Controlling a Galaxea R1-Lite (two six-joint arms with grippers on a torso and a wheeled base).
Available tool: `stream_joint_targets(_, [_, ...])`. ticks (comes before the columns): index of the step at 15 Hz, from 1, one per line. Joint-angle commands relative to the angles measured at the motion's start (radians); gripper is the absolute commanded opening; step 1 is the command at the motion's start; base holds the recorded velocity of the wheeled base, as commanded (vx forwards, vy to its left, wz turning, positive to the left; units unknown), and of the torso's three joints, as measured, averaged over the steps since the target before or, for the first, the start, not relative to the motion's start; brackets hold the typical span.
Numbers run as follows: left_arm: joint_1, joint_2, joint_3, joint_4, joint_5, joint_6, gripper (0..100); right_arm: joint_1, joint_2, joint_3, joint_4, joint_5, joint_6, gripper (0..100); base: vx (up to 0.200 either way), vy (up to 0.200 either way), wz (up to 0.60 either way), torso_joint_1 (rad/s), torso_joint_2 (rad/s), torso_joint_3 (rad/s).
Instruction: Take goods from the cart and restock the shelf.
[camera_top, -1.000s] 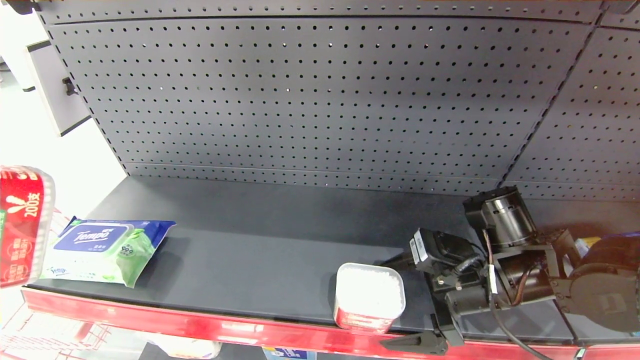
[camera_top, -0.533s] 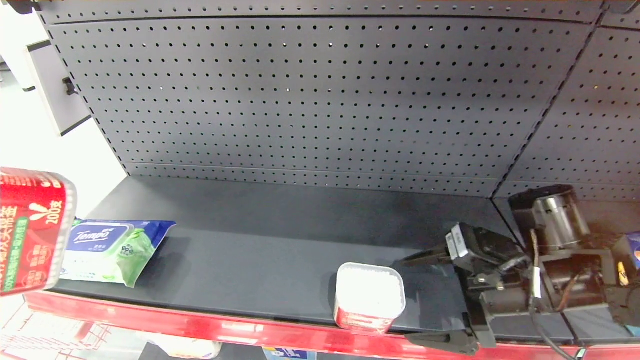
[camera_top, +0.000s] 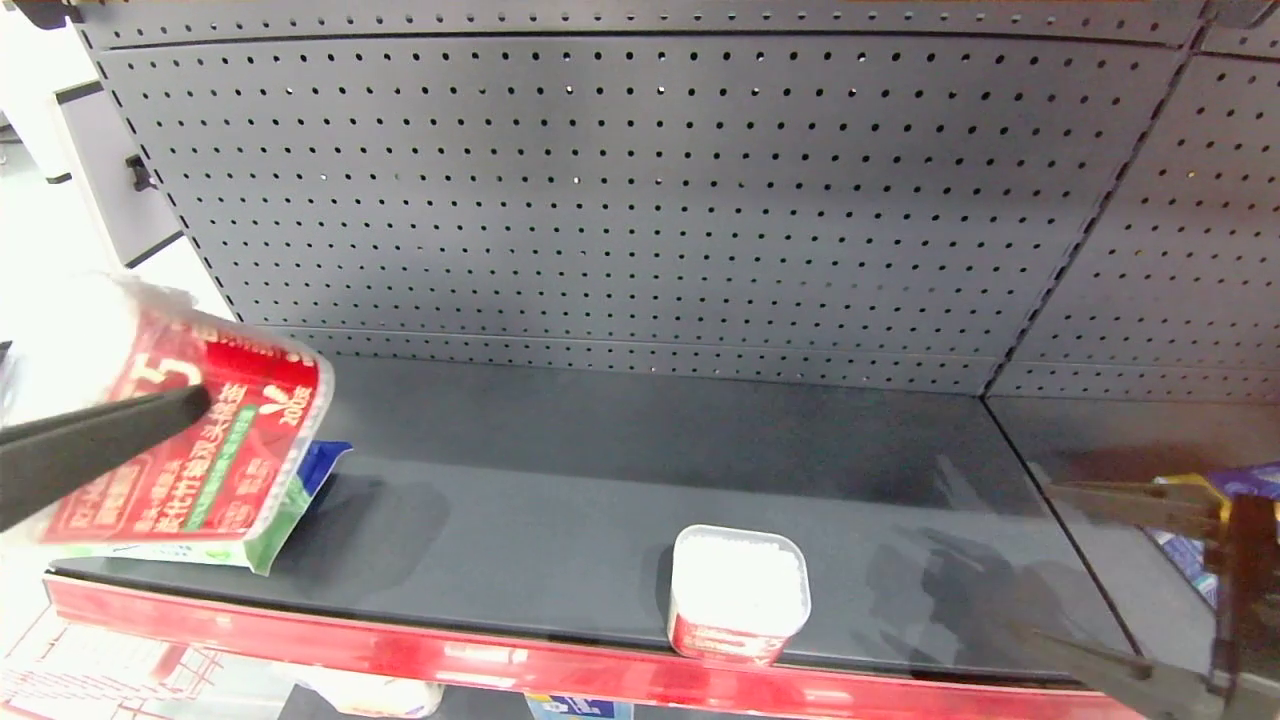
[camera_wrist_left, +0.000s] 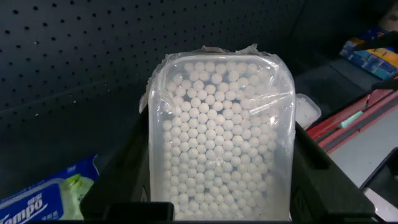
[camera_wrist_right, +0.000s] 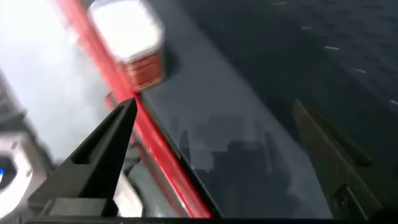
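**Second swab box arrives as right hand backs off**

The held cotton swab box (camera_top: 190, 430) had come in from the left edge and tilted a little. It hung above the shelf's (camera_top: 560, 470) near-left corner, over the wipes pack (camera_top: 265, 535). Its long axis ran roughly left to right. The clear swab-end face pointed left toward the wrist, and the base pointed right. The left hand (camera_wrist_left: 221, 193) was clamped on its sides. The standing swab box (camera_top: 738, 595) stayed upright at the near edge. The right hand (camera_top: 1035, 562), spread wide and empty, had withdrawn rightward. One box seemed delivered, and the next would need righting.
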Motion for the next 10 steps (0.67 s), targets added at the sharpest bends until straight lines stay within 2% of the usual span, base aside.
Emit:
stream_joint_targets(1, [-0.045,0.229,-0.115,-0.001,-0.022,0.013,0,-0.061,-0.35,0.063,0.047,-0.152,0.168,100,0.0,0.0,0.0,0.0,0.0,0.0])
stream_joint_targets(3, [-0.068,0.349,-0.155,-0.001,-0.079,0.101,0,-0.062,-0.45,0.038,0.159,-0.235,0.212,100,0.0,0.0,0.0,0.0,0.0,0.0])
stream_joint_targets(4, [-0.068,0.372,-0.16,-0.001,-0.09,0.128,0,-0.062,-0.464,0.034,0.176,-0.246,0.212,100,0.0,0.0,0.0,0.0,0.0,0.0])
stream_joint_targets(5, [-0.069,0.436,-0.181,-0.001,-0.128,0.196,0,-0.062,-0.488,0.034,0.204,-0.272,0.212,100,0.0,0.0,0.0,0.0,0.0,0.0])
stream_joint_targets(7, [-0.086,0.57,-0.258,0.0,-0.166,0.279,0,-0.062,-0.505,0.044,0.208,-0.322,0.214,100,0.0,0.0,0.0,0.0,0.0,0.0])
stream_joint_targets(10, [-0.128,0.72,-0.385,0.0,-0.202,0.314,0,-0.062,-0.507,0.044,0.207,-0.347,0.214,100,0.0,0.0,0.0,0.0,0.0,0.0])
